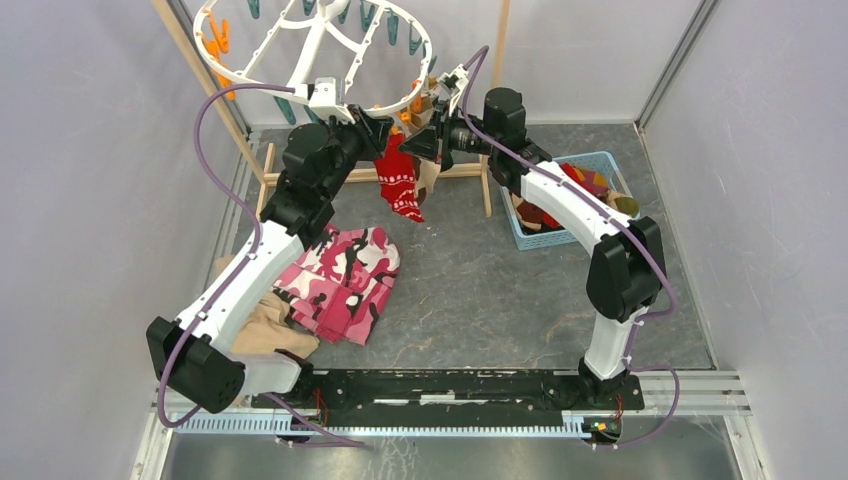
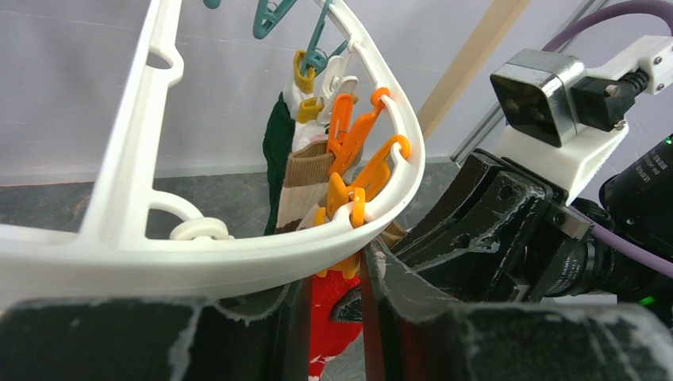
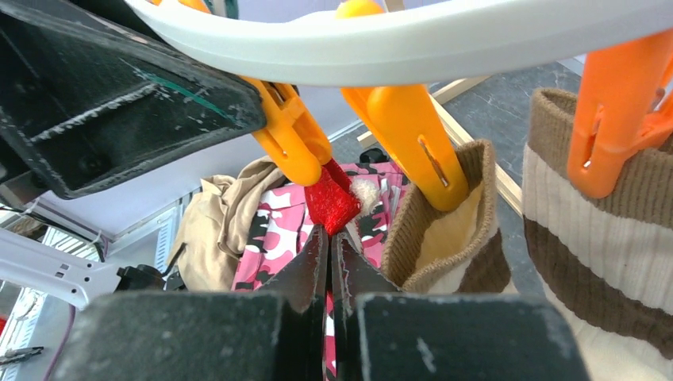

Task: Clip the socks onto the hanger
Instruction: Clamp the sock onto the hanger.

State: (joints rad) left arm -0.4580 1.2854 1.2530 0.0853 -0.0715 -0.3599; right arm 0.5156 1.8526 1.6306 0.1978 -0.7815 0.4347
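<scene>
The left tool (image 2: pixel 333 274) is narrowed partway, and its two black fingers sit either side of an orange clip (image 3: pixel 290 131) that hangs from the rim of the hanger (image 2: pixel 238 262). In the right wrist view one of those fingers presses against the clip's upper part. The right tool (image 3: pixel 328 238) is closed tight, with the edge of the red sock (image 3: pixel 332 202) pinched between its fingertips just below that clip. The sock's tip sits in the clip's mouth, but how firmly the clip bites cannot be told. The rest of the red sock, with its white pattern, hangs down between the two tools.

The hanger is a white oval frame above the far left part of the table (image 1: pixel 480 290), with orange and teal clips along its rim. Beside the red sock a brown-striped sock (image 3: pixel 444 238) hangs from the next orange clip. A second striped sock (image 3: pixel 603 238) hangs from the clip beyond, and a dark green sock (image 2: pixel 278 151) hangs farther round the rim.

More socks lie in a blue basket (image 1: pixel 585 158) near the far right edge of the table. A pink camouflage garment (image 1: pixel 345 275) and a tan cloth (image 1: pixel 265 325) lie toward the near left.

There is white print on the black round housing (image 2: pixel 651 171) on the right wrist, too small to read.
</scene>
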